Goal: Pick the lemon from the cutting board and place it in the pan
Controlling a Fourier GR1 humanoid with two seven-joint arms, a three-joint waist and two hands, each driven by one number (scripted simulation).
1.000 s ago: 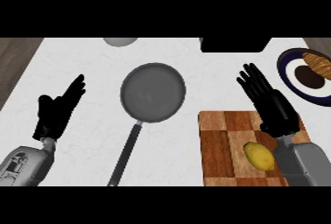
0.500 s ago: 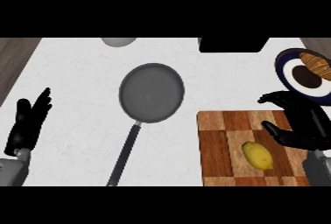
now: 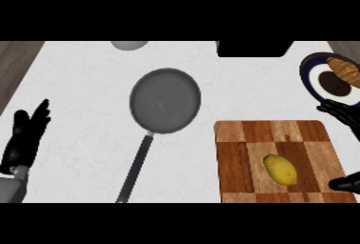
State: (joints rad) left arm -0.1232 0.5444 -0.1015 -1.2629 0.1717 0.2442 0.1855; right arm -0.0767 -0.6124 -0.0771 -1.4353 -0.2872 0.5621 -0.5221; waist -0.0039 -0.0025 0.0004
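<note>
A yellow lemon (image 3: 280, 169) lies on the wooden cutting board (image 3: 239, 162) at the lower right. The grey pan (image 3: 165, 100) sits in the middle of the white counter, its long handle (image 3: 136, 167) running down toward the lower edge. My right hand (image 3: 343, 116) shows only partly at the right edge, open, with its fingers spread above the board's far right corner and its thumb (image 3: 345, 183) low beside the board; it does not touch the lemon. My left hand (image 3: 26, 138) rests open at the far left, fingers up.
A dark plate (image 3: 311, 78) with a brown food item and a dark round piece stands at the upper right, close to my right hand. A grey round object (image 3: 129, 45) and a black box (image 3: 253, 48) sit along the counter's far edge. A dark strip borders the counter at left.
My right hand has shifted right, off the board toward the picture's edge, and spread wider. My left hand has drifted left and down. Lemon and pan have not moved.
</note>
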